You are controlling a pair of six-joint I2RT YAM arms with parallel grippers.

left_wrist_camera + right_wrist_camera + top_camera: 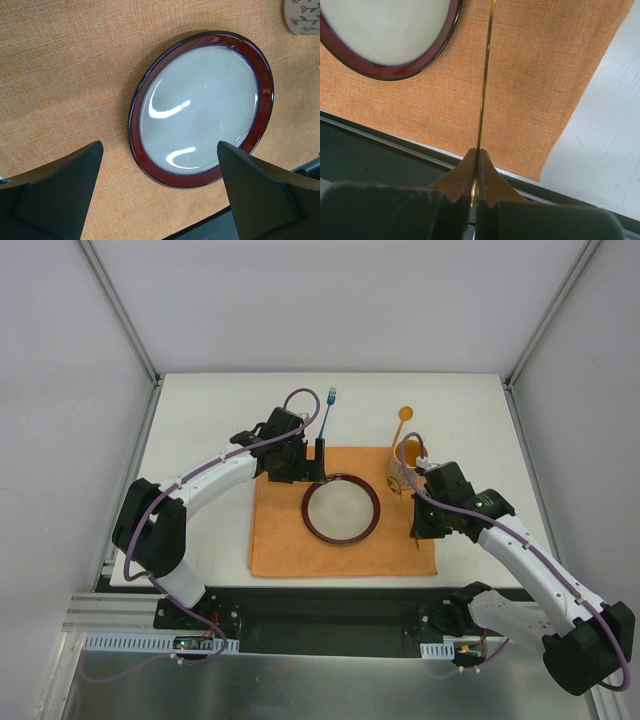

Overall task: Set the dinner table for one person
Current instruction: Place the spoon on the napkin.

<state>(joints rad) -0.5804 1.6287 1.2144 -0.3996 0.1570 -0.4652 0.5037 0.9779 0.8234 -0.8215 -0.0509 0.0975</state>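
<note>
Table (200,430) carrying orange placemat (290,530) at middle of near edge. Red-rimmed plate (341,509) sitting at placemat centre. Left claw (160,150) hovering over plate, fingers standing apart. Right claw (476,155) pinching thin gold utensil (485,75), seen edge-on, above placemat's right side. Blue fork (328,410) and orange spoon (403,418) toward far edge of table, spoon standing in mug.

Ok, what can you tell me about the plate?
The plate is round, with a glossy dark red rim and a pale grey middle that shines with light streaks. It looks like glazed ceramic. It is empty and lies flat near the middle of the orange placemat, touching only that cloth.
</note>
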